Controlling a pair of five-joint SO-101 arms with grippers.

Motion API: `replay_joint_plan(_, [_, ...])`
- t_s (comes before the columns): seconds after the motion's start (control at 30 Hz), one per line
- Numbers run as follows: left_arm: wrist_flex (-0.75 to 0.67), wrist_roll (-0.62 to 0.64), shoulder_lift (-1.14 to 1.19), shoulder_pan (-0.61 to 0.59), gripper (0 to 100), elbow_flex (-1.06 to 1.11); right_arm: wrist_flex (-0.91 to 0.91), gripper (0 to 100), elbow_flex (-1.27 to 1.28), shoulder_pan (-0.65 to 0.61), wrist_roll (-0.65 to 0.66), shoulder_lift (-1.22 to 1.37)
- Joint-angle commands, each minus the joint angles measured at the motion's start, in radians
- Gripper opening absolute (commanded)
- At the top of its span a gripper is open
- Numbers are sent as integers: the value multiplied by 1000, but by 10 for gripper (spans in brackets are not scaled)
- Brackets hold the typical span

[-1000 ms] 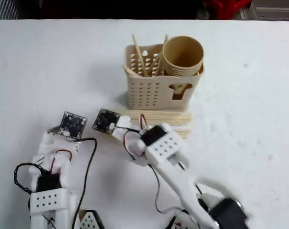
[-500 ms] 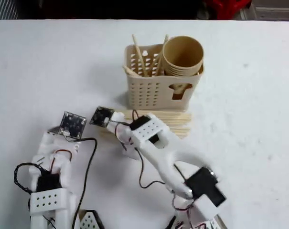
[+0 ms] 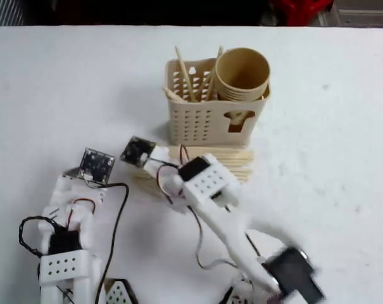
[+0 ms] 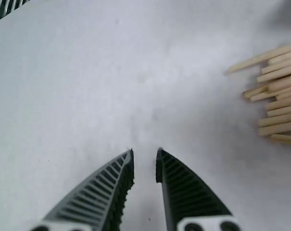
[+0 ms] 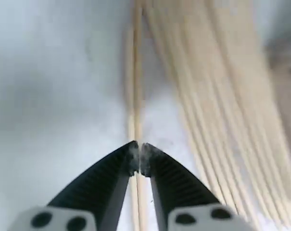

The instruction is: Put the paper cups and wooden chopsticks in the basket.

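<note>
Right tool (image 5: 138, 159) on chopsticks (image 5: 135, 96) beside basket (image 3: 204, 123)

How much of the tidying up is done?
Done: the paper cups sit in the basket, with a few chopsticks standing beside them. In hand: the right pincer is shut right over two loose chopsticks on the table; whether it grips them is unclear. Still to do: the pile of chopsticks lying in front of the basket.

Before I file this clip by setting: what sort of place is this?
Probably a robot lab bench, not a kitchen: white table, a wired arm, basket holding paper cups, loose chopsticks.
</note>
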Motion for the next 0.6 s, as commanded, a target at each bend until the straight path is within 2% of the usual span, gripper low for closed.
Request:
replay_joint_plan(0.0, [5, -9, -12, 7, 94, -3, 51, 16, -5, -4, -68, -259])
replay_joint_plan(0.1, [5, -9, -12, 7, 94, -3, 90, 16, 0, -10, -84, -398])
replay_joint_plan(0.2, [5, -9, -12, 7, 94, -3, 122, 18, 25, -10, -80, -409])
replay_joint_plan(0.37, [5, -9, -12, 7, 94, -3, -28, 19, 126, -12, -44, -240])
replay_joint_plan(0.57, [5, -9, -12, 7, 94, -3, -151, 19, 86, 41, 3, 33])
